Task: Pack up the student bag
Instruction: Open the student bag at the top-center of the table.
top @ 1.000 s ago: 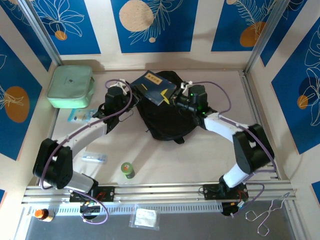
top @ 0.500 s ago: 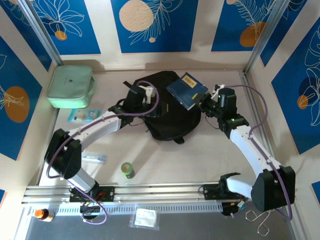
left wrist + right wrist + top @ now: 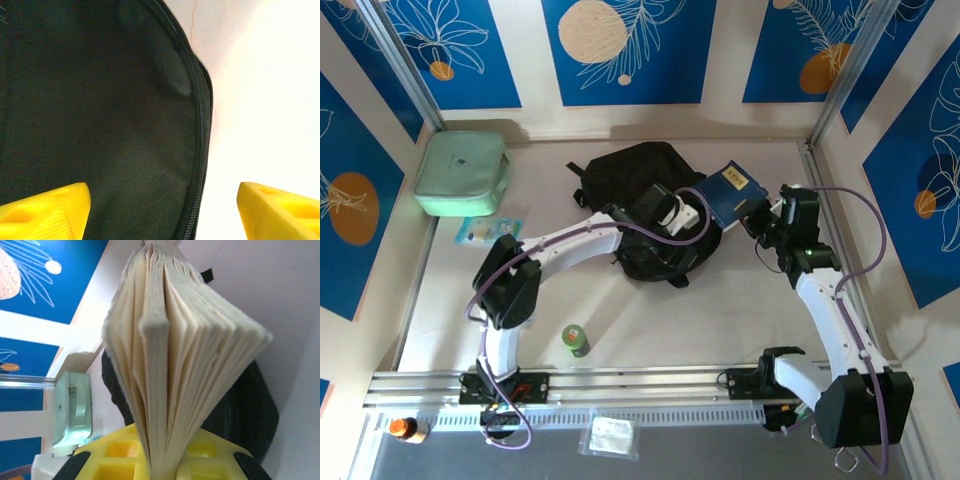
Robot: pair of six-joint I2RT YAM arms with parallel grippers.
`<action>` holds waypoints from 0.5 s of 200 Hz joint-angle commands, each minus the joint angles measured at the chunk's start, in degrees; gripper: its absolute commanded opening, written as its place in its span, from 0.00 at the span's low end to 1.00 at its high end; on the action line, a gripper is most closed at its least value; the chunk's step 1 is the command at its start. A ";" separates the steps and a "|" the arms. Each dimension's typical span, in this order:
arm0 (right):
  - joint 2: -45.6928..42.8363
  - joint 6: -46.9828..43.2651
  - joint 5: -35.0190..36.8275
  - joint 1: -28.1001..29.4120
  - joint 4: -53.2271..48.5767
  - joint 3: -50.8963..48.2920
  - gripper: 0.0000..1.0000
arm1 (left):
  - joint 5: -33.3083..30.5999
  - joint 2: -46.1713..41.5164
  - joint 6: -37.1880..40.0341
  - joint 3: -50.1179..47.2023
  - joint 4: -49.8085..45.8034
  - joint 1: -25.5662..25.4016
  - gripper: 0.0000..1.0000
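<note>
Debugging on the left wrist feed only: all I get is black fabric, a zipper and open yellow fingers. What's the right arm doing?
Observer: In the top view the right gripper is shut on a blue book, held at the right edge of the student bag.
Operator: Book closed?
Observer: No. In the right wrist view its pages fan apart above the grip.
Operator: How close are the two grippers?
Observer: Close. The left gripper hangs over the bag's right side, just left of the book.
</note>
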 commanded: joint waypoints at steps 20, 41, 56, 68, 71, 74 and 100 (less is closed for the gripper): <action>-2.55 -0.60 -1.58 -2.11 -0.68 -1.27 0.00 | 1.06 5.53 9.37 8.87 -14.44 -0.38 0.71; -3.18 -0.56 -1.65 -2.51 -0.64 -2.03 0.00 | 1.03 6.15 10.40 10.57 -15.80 -0.42 0.64; -3.31 -0.31 -1.87 -2.84 -0.55 -2.29 0.00 | 3.23 6.59 10.79 11.57 -16.35 -0.45 0.61; -3.44 -0.02 -2.26 -3.11 -0.47 -2.55 0.00 | 5.41 7.10 11.69 12.53 -17.76 -0.45 0.59; -3.45 0.04 -2.37 -3.17 -0.46 -2.51 0.00 | 5.58 7.20 11.92 12.65 -18.03 -0.45 0.59; -3.48 0.00 -2.48 -3.21 -0.46 -2.52 0.00 | 5.64 7.28 12.03 12.77 -18.20 -0.51 0.58; -3.84 -0.06 -2.75 -3.72 -0.63 -2.45 0.00 | 3.32 7.98 12.14 13.73 -19.15 -0.54 0.50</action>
